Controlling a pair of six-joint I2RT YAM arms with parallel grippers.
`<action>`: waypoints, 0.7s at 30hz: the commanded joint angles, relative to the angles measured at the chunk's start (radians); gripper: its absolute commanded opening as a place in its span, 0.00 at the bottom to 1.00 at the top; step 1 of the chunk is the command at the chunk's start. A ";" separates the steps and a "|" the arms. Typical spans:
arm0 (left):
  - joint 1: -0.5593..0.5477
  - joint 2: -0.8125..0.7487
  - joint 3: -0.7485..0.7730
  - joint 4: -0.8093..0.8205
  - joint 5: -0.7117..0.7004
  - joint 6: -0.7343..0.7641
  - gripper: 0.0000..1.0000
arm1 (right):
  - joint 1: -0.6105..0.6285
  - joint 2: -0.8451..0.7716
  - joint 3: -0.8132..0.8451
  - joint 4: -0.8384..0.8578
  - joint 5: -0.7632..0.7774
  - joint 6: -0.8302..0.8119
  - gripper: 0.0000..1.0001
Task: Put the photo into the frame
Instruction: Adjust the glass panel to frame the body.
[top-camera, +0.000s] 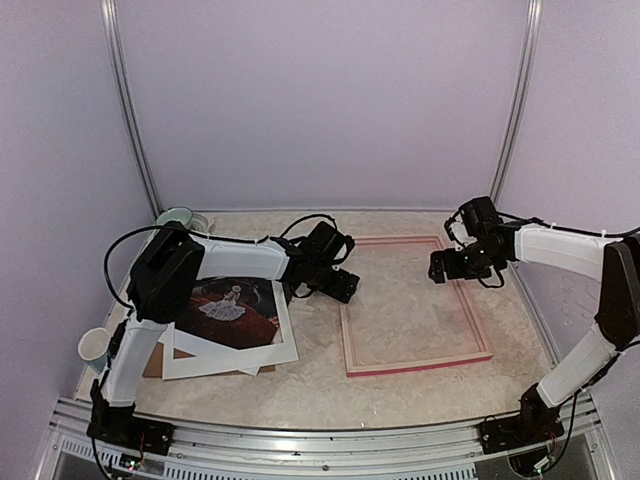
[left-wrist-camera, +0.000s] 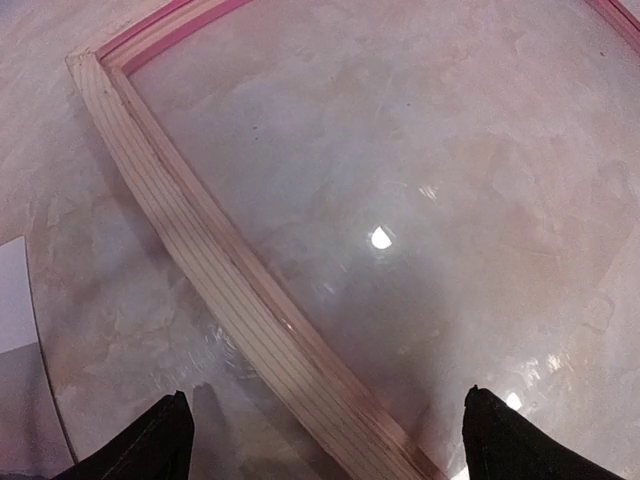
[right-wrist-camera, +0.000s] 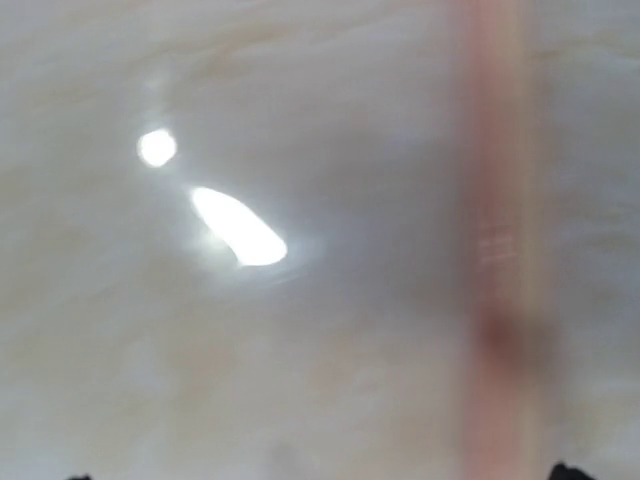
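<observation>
Photo (top-camera: 232, 308) waits middle left, outside the frame (top-camera: 415, 366).
It lies under a white mat (top-camera: 230, 360); the left claw (top-camera: 335, 285) gapes empty over the frame's left rail (pale side up), the right claw (top-camera: 440, 268) spread by the right rail. Best pinch a free photo edge, carrying it flat.

**Both arms reaching in, jaws wide**

The left arm rises from its near-left base, folds at the elbow and stretches rightward toward the middle. Its left gripper (top-camera: 338, 287) sits low, fingers (left-wrist-camera: 165, 445) spread wide with nothing between them. The right arm climbs from the near-right base and bends back leftward. Its right gripper (top-camera: 443, 266) hangs raised, likewise parted.
</observation>
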 joint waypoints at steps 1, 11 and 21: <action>-0.030 -0.132 -0.075 0.000 0.082 0.015 0.92 | 0.084 -0.060 -0.051 -0.026 -0.145 0.008 0.99; -0.063 -0.372 -0.312 0.029 0.024 -0.077 0.94 | 0.322 -0.125 -0.129 0.023 -0.399 0.141 0.99; -0.060 -0.537 -0.463 0.081 -0.031 -0.126 0.98 | 0.452 -0.021 -0.196 0.195 -0.571 0.278 0.98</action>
